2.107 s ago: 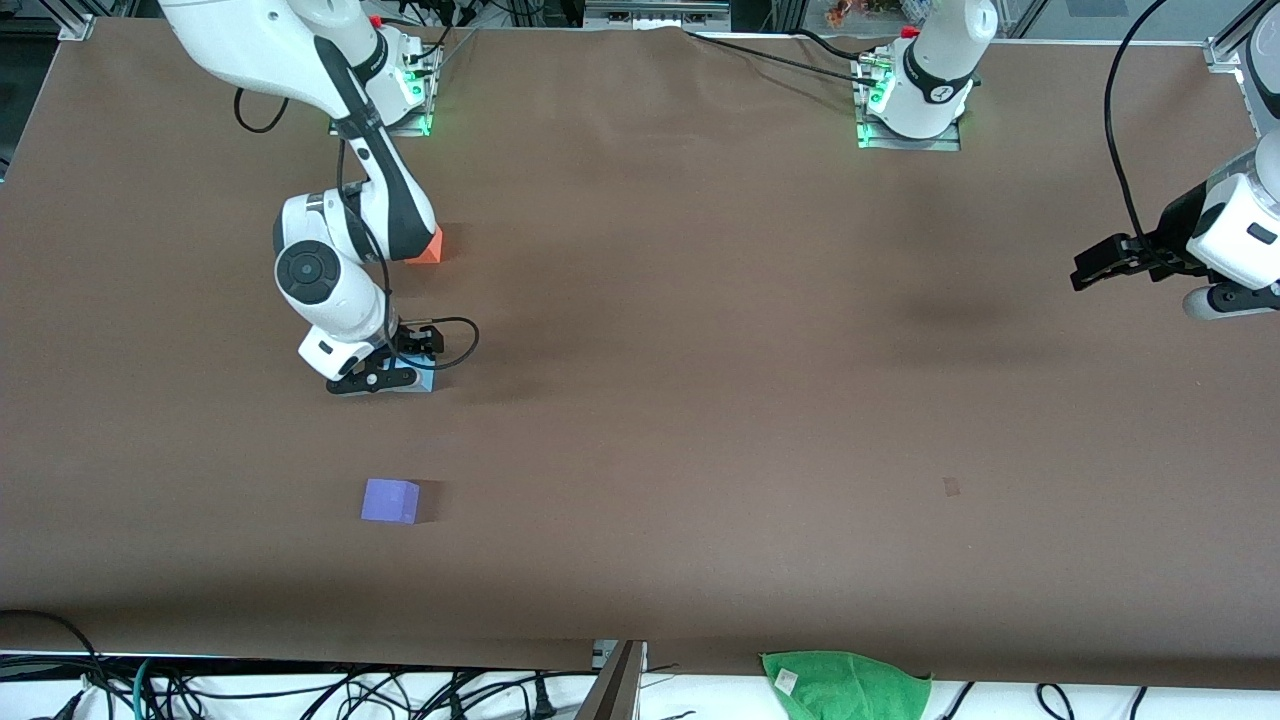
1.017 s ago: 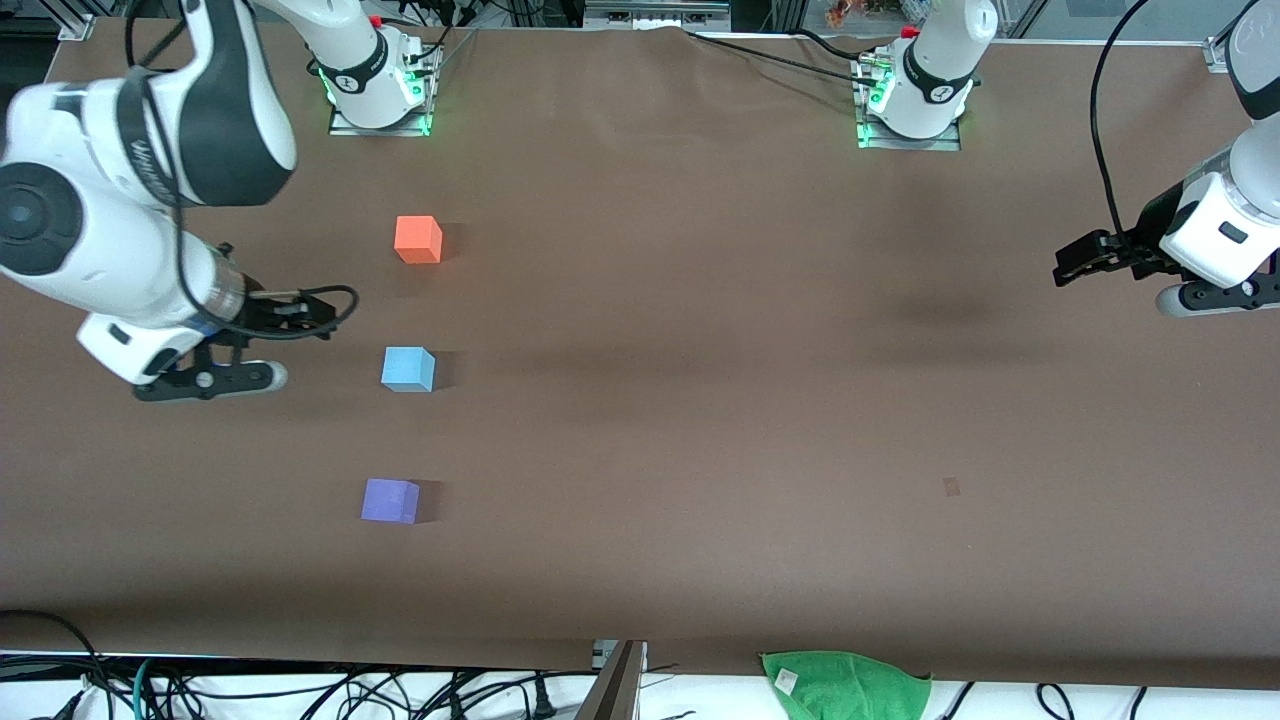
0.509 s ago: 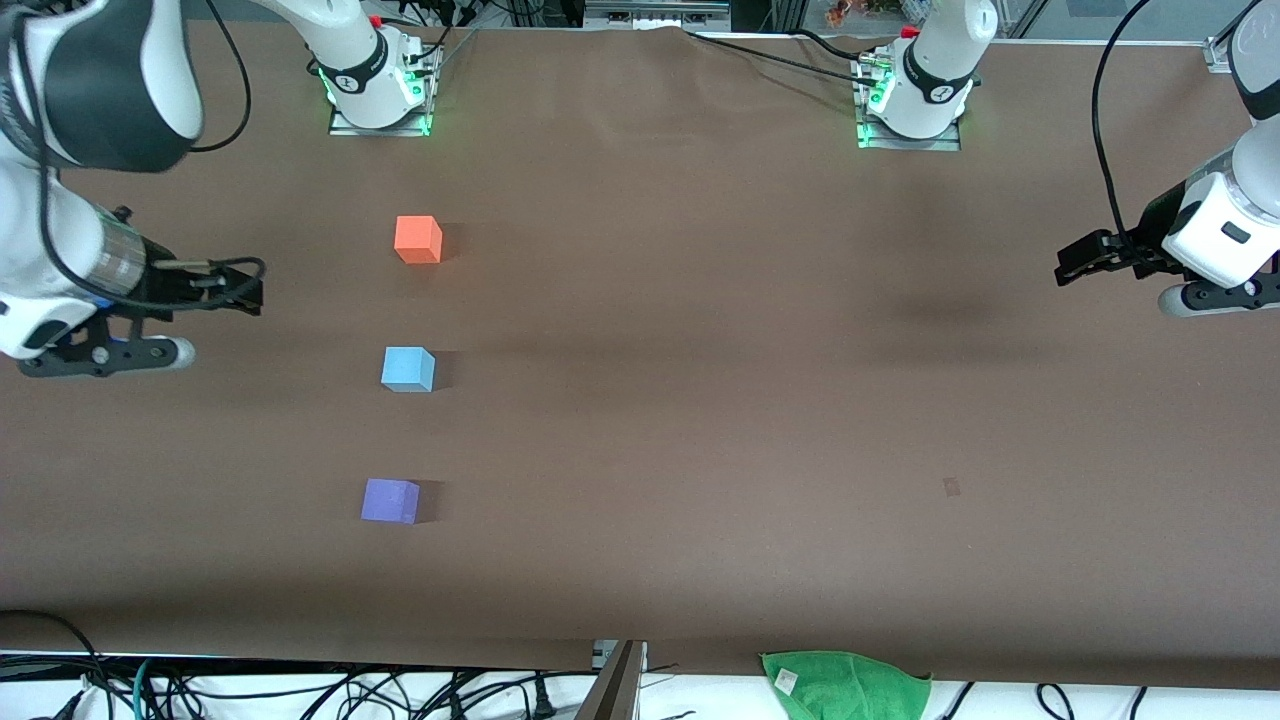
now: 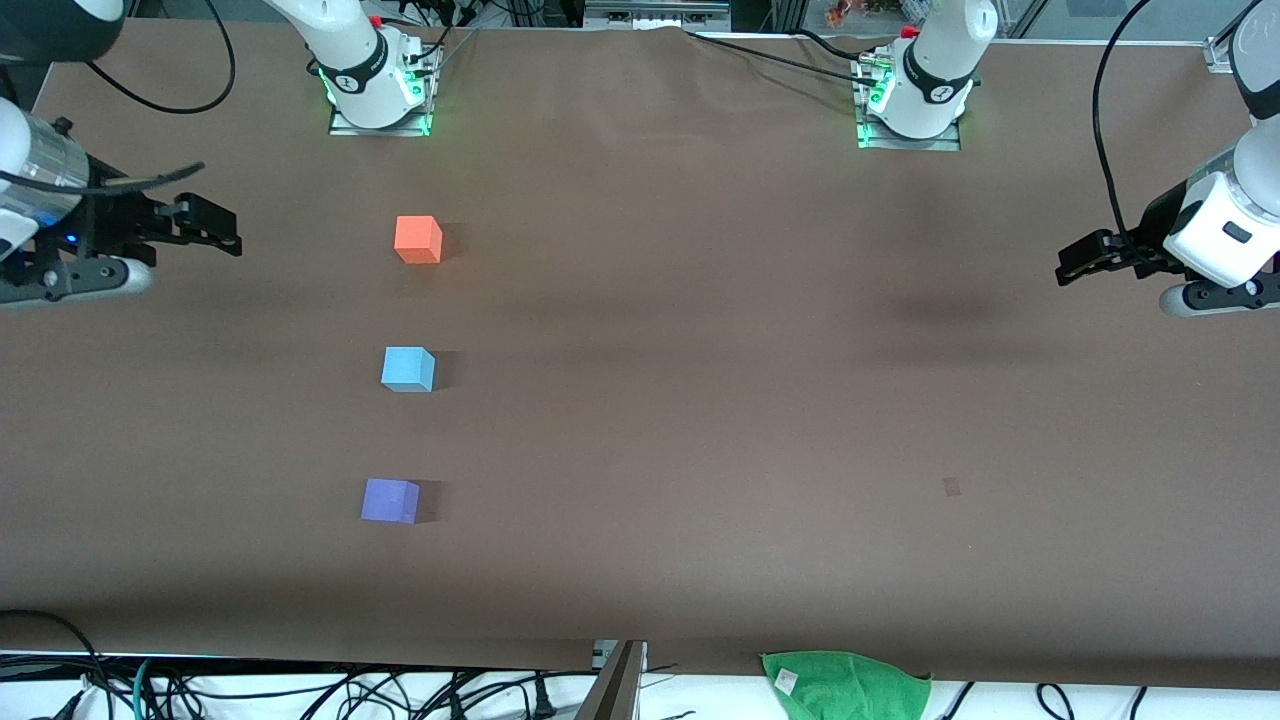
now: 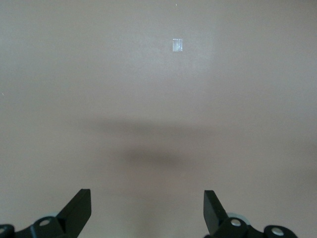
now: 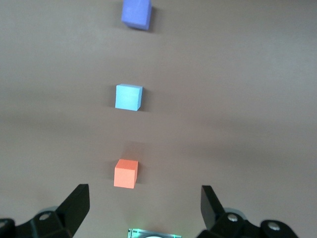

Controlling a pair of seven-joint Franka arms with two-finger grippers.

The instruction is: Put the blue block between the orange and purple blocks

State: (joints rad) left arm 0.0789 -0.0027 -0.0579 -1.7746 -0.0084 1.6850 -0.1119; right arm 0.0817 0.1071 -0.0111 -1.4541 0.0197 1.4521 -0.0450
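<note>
The blue block sits on the table between the orange block at 12 o'clock and the purple block at 6 o'clock. The right gripper and left gripper hover with fingers spread, empty.

Three cubes — one orange block, one blue block, one purple block; one green cloth.

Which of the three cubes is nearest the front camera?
The purple block. It lies lowest in the front view, with the blue block in the middle of the row and the orange block nearest the robots' bases.
</note>
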